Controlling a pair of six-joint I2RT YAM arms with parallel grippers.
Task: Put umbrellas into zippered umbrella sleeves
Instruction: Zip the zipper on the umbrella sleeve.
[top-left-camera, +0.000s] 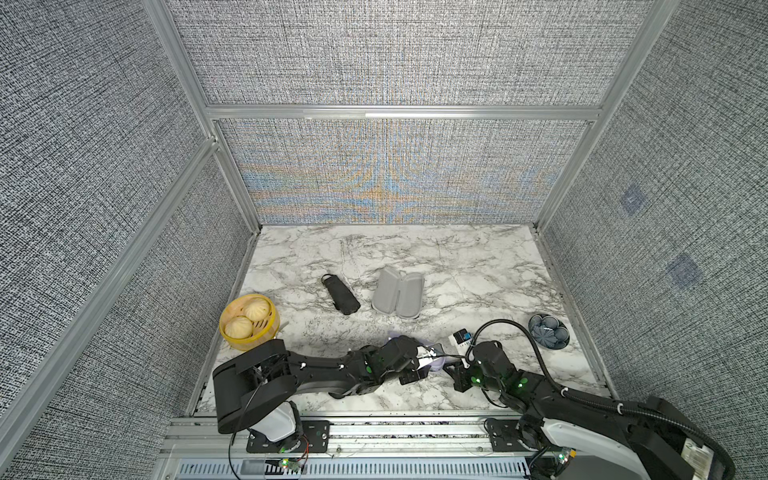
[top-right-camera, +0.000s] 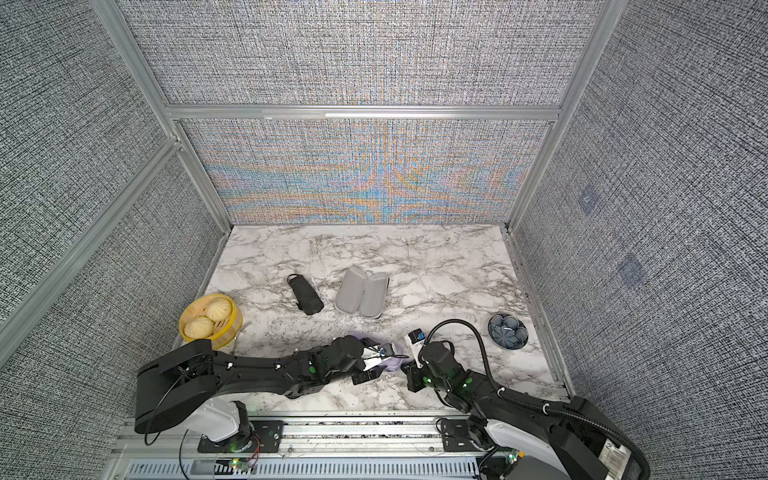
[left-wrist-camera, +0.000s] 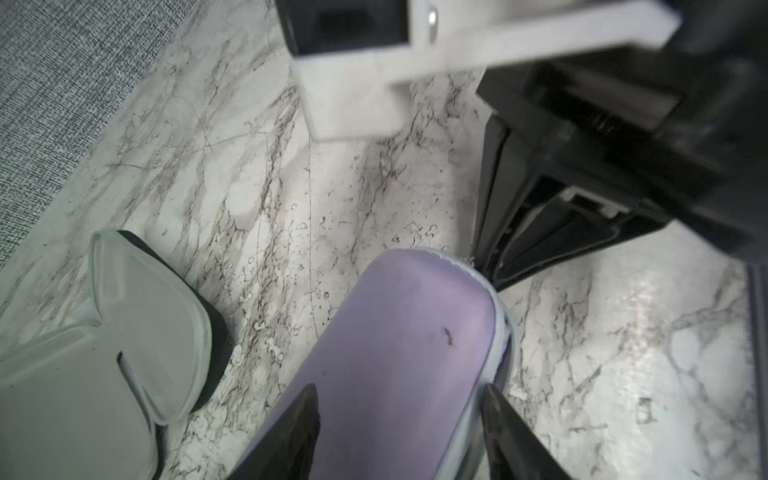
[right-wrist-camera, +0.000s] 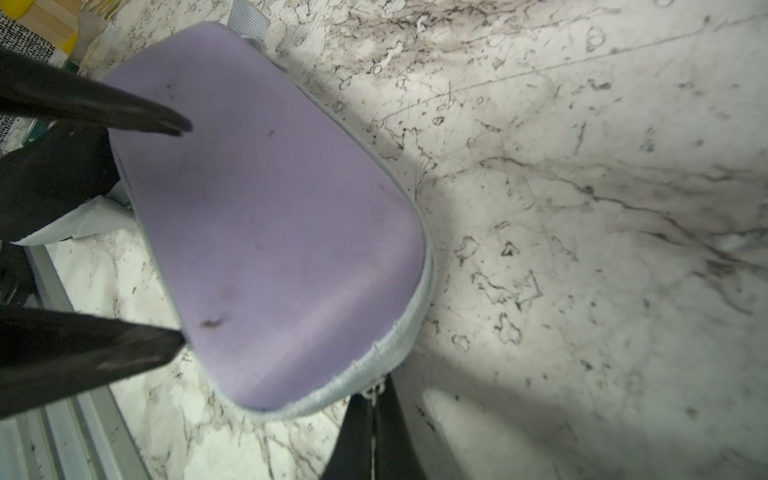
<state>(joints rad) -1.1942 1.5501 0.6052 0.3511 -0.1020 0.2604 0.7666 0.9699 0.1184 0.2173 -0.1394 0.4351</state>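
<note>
Seemingly 1 nearly packed: lavender case (right-wrist-camera: 270, 216) straddled by left gripper (left-wrist-camera: 399, 388), grip unclear, right gripper (right-wrist-camera: 376, 399) clenched at its zip (right-wrist-camera: 409, 328); black umbrella (top-left-camera: 341, 294) not yet packed.

Grey woven panels (top-left-camera: 83, 187) in aluminium framing (top-left-camera: 399, 112) are enclosing the white marble-patterned desk (top-left-camera: 478, 266) on three sides. The back panel (top-left-camera: 395, 178), standing well beyond the left claw (left-wrist-camera: 400, 388), is showing coloured shimmer. Even light is falling overall.
</note>
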